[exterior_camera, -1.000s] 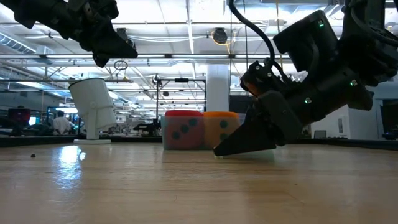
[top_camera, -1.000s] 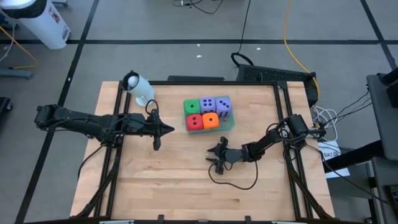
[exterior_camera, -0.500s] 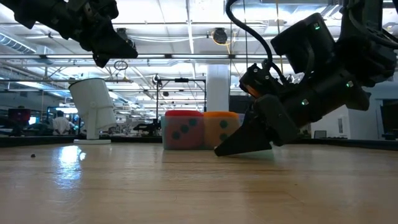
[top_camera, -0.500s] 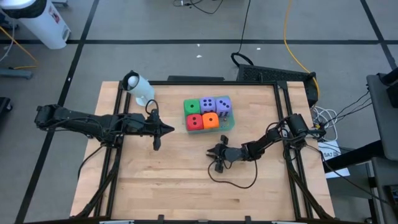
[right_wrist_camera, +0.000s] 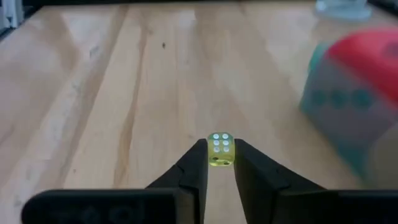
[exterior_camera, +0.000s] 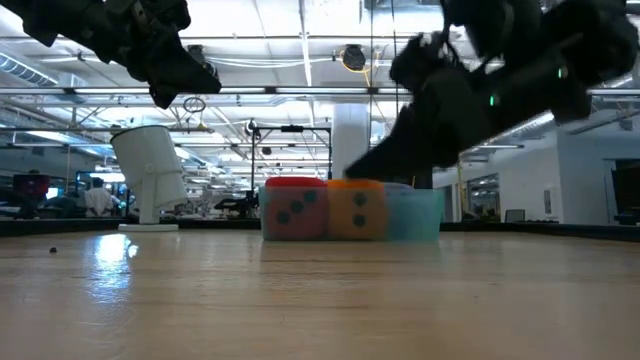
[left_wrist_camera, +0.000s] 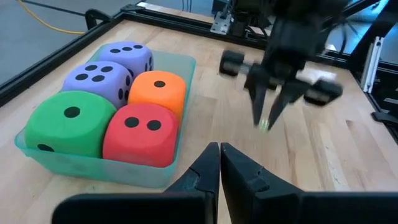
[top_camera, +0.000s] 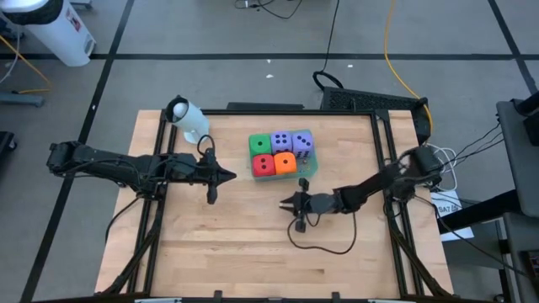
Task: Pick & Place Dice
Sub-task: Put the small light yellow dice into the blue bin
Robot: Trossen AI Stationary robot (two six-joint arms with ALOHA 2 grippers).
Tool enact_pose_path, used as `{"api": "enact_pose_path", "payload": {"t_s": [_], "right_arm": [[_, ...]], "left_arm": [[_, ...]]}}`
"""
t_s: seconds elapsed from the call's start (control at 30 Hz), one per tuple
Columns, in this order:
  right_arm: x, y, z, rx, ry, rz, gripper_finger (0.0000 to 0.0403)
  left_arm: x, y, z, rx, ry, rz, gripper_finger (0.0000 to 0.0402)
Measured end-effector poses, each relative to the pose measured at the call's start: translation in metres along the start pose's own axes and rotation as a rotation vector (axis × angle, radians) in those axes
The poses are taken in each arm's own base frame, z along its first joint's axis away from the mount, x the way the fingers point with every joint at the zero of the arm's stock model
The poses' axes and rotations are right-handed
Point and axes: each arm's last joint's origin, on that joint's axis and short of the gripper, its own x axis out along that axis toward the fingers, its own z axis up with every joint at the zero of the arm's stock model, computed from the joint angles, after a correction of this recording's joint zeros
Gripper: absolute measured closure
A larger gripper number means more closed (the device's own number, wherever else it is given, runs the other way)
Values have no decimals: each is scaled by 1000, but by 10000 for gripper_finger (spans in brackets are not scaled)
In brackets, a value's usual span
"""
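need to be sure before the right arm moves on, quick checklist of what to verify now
1. Small yellow-green die sits between the right gripper fingers: ok.
2. Right gripper lifted off the table: ok in the low view.
3. Tray holds the green, red, orange and two purple dice: ok.
4. Free slot in the tray for the small die: ok, beside the orange die.
5. Left gripper shut, hovering near the tray: ok.
6. Grip firmness: cannot tell.
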Motion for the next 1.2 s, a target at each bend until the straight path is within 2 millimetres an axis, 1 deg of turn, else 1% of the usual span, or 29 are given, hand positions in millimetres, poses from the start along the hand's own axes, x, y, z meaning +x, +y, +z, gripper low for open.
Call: {"api": "enact_pose_path", "payload": {"t_s": [0.1, 0.17, 0.27, 0.37, 0.47, 0.57, 0.63, 0.77, 0.87, 0.97, 1.1, 1.2], "right_arm": [[-18, -7, 25, -38, -16, -14, 344], [-32, -16, 42, -53, -27, -37, 349], [-54, -37, 63, -52, -31, -92, 353], [-72, -63, 74, -49, -3, -174, 348], [-78, -89, 72, -29, 73, -255, 342], [-77, -108, 65, 0, 160, -265, 341], [-74, -115, 61, 22, 186, -259, 341], [-68, -123, 55, 57, 217, -273, 331], [-67, -132, 49, 82, 261, -321, 303], [-65, -137, 44, 92, 293, -344, 260], [-64, -137, 47, 93, 264, -336, 200], [-65, -136, 46, 58, 277, -360, 170]], "left_arm": [[0, 0, 0, 0, 0, 0, 380], [0, 0, 0, -2, 0, -1, 380], [0, 0, 0, -2, 0, -1, 380], [0, 0, 0, -2, -1, -1, 380], [0, 0, 0, -3, -2, -1, 380], [0, 0, 0, -12, -3, -1, 380], [0, 0, 0, -14, -2, -1, 380], [0, 0, 0, -14, -2, -1, 380], [0, 0, 0, -14, -2, -1, 380], [0, 0, 0, -13, -1, -1, 380], [0, 0, 0, -13, 0, -1, 380], [0, 0, 0, -11, 0, -1, 380]]}}
